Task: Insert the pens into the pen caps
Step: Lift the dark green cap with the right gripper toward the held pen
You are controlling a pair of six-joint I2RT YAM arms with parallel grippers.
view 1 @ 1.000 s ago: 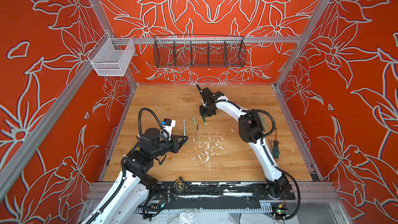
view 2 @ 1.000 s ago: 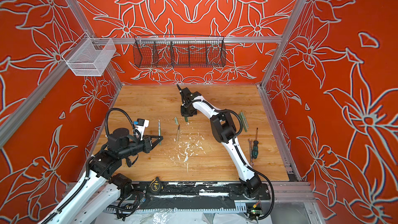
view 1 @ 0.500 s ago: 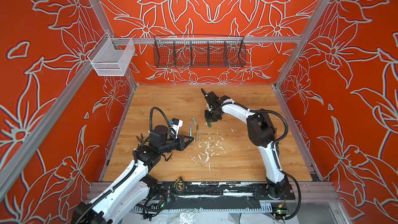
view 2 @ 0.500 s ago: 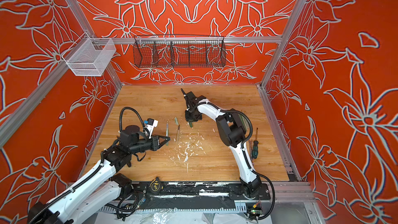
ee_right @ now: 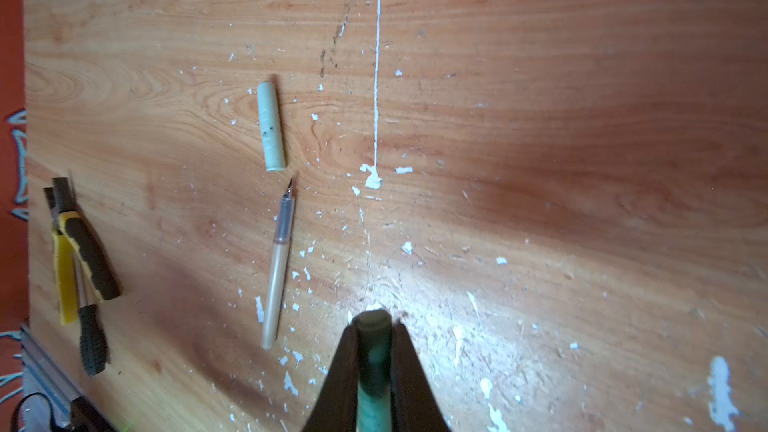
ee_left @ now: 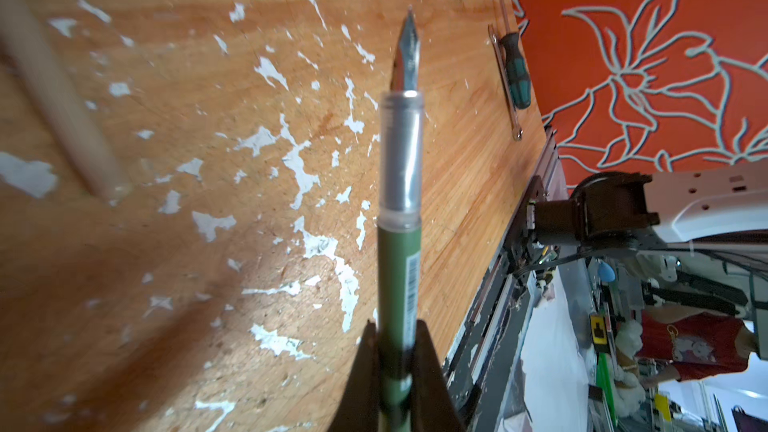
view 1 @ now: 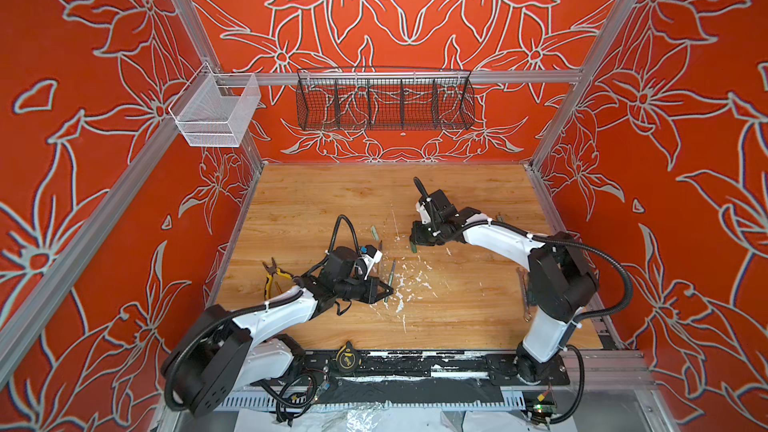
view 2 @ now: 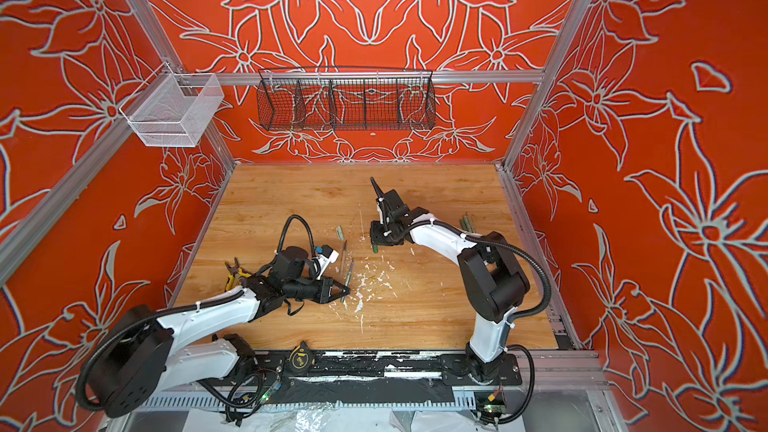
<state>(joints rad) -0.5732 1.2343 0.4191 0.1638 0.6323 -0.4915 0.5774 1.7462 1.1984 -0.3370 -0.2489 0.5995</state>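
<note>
Orange walls printed with pale flower outlines enclose a wooden tabletop (view 1: 332, 193) speckled with white paint flecks (view 1: 409, 280). A black wire basket (view 1: 384, 101), split into compartments, hangs on the back wall. A white mesh basket (view 1: 216, 114) hangs from the left rail. Only the wall pattern shows through both.

The left end effector (ee_left: 392, 336) is clamped on a green pen (ee_left: 399, 218). It grips the barrel low down, so most of the pen sticks out past the fingertips, above the tabletop. The pen has a green barrel with a barcode strip, a clear grip section and a bare steel nib.

The right end effector (ee_right: 374, 326) is closed around a dark green pen cap (ee_right: 374, 371), whose end pokes out between the fingers toward the wood. I cannot tell whether it touches the wood. In both top views the two end effectors are apart, the left nearer the front edge.

A pale green cap (ee_right: 271, 126) lies loose on the tabletop just beyond the nib of a tan pen (ee_right: 277, 268), almost in line with it but not touching. Yellow-handled pliers (ee_right: 70, 251) lie near the left edge and a screwdriver (ee_left: 515, 72) near the right edge.
</note>
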